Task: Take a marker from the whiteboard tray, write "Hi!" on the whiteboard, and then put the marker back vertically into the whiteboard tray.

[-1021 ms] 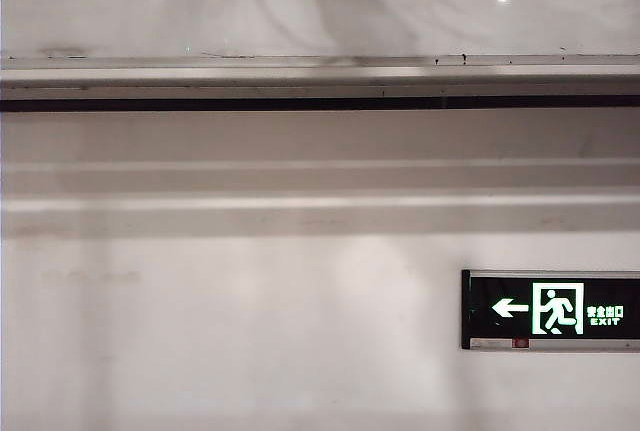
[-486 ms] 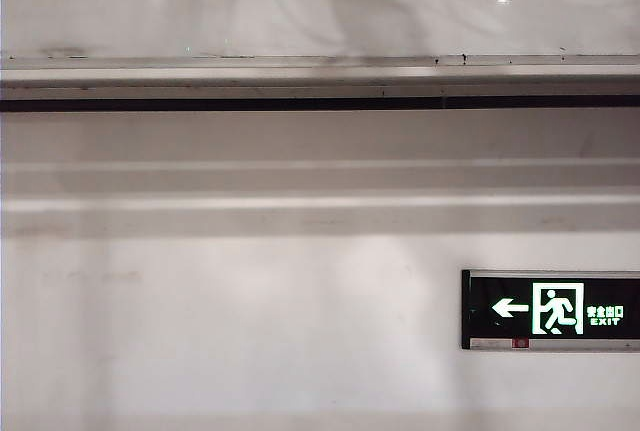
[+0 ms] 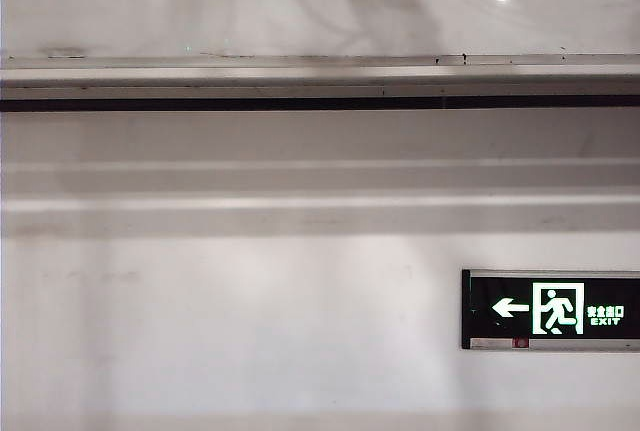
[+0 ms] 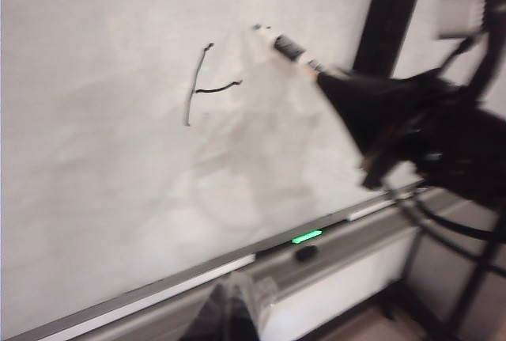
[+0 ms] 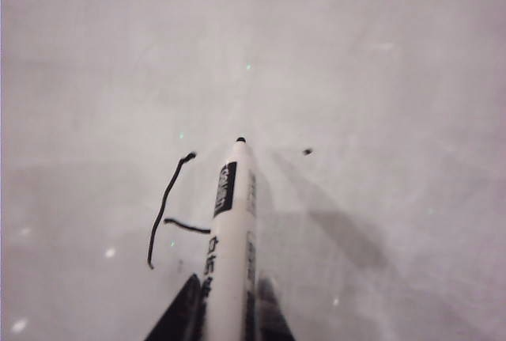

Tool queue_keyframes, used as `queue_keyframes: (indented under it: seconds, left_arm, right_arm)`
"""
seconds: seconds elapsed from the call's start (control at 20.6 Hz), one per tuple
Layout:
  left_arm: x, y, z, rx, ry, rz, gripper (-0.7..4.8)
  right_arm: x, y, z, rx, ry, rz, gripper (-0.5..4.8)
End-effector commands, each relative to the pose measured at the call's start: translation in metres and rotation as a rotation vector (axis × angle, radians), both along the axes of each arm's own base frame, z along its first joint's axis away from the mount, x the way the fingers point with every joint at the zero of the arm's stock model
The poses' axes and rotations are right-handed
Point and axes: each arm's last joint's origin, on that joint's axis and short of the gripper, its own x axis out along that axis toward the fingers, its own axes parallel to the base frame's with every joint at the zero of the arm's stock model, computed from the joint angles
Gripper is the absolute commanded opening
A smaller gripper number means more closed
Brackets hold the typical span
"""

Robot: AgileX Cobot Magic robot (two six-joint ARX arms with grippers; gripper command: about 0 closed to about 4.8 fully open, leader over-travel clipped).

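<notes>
1. Two wrist views show black strokes (image 4: 198, 88) on the glossy whiteboard (image 4: 103, 183); the exterior view shows none, only whiteboard, silver whiteboard tray (image 3: 320, 76) and exit sign (image 3: 550, 309).
2. Right gripper (image 5: 229, 309): jaws closed on the slim white marker (image 5: 229, 230), tip at the whiteboard.
3. Left gripper (image 4: 231, 317): blurred near the tray edge, jaws unreadable.

Exit sign (image 3: 550, 310): right end cropped. Right gripper (image 4: 348, 92): blurred. Left gripper (image 4: 229, 317): cropped, state unreadable.
</notes>
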Motion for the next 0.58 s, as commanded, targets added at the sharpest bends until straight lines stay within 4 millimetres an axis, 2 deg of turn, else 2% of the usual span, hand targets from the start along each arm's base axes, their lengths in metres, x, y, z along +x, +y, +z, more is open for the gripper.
queue_keyframes:
  seconds: [0.05,0.58]
  left_arm:
    - [-0.004,-0.002,0.003,0.002,-0.021,-0.099,-0.06]
    - [-0.004,-0.002,0.003,0.002,-0.021,-0.107,-0.06]
  right_arm:
    - [0.000,-0.003,0.004,0.014,-0.027,-0.005,-0.01]
    - [0.014,-0.004,-0.005,0.001,-0.012,-0.025,-0.01]
